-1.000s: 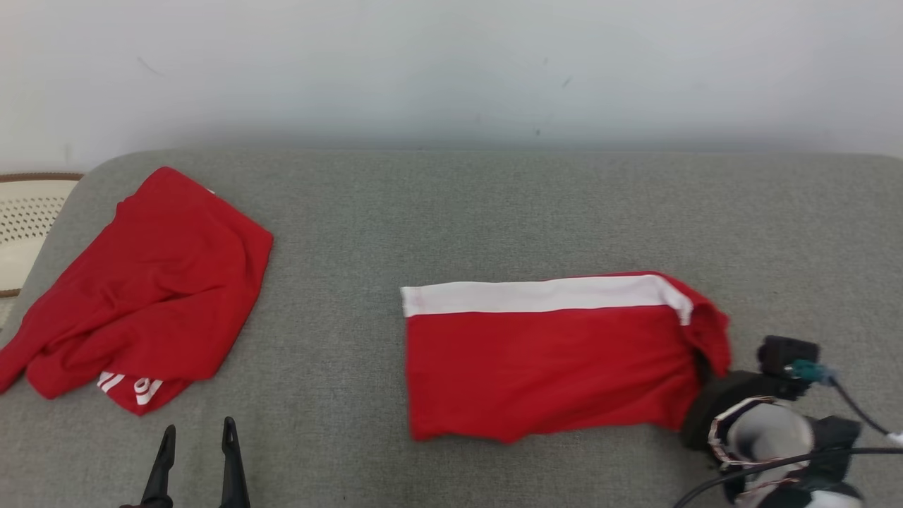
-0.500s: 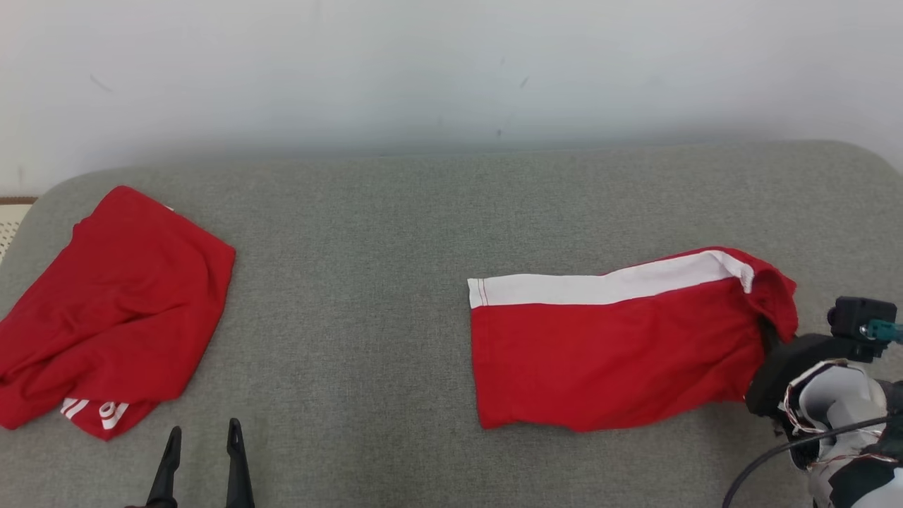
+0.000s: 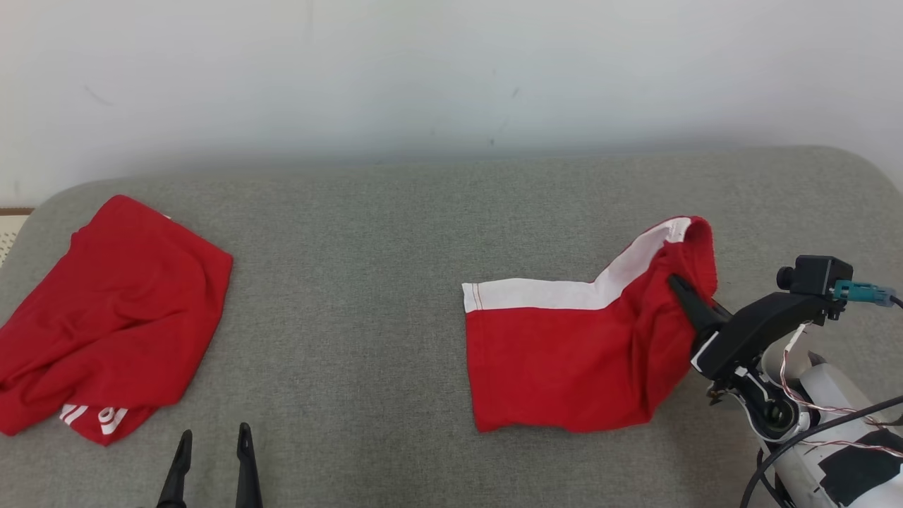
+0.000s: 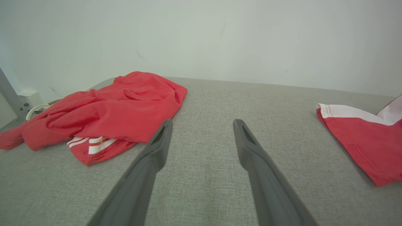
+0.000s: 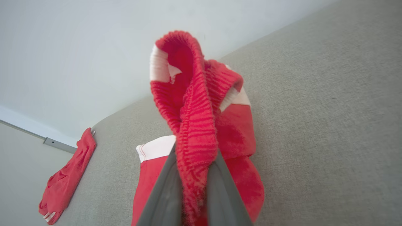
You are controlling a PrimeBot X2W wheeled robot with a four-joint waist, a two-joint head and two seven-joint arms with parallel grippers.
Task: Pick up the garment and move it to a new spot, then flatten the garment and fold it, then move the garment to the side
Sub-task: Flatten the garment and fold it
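The garment, red shorts with a white side stripe, lies folded on the grey cushion, right of centre. My right gripper is shut on its ribbed waistband end, which is raised off the cushion and bunched up. In the right wrist view the waistband stands pinched between my right gripper fingers. My left gripper hovers open over bare cushion at the lower left, holding nothing. The left wrist view shows my left gripper with the garment's hem far off to its right.
A second red garment with white markings lies crumpled at the cushion's left end, also seen as a red heap ahead-left of the left fingers. A pale wall runs behind the cushion. The cushion's rounded right corner is close to the right arm.
My right gripper has raised the waistband end and carried it left, so the garment's right part now stands up bunched. The head camera shifted. The left gripper stays open and still.
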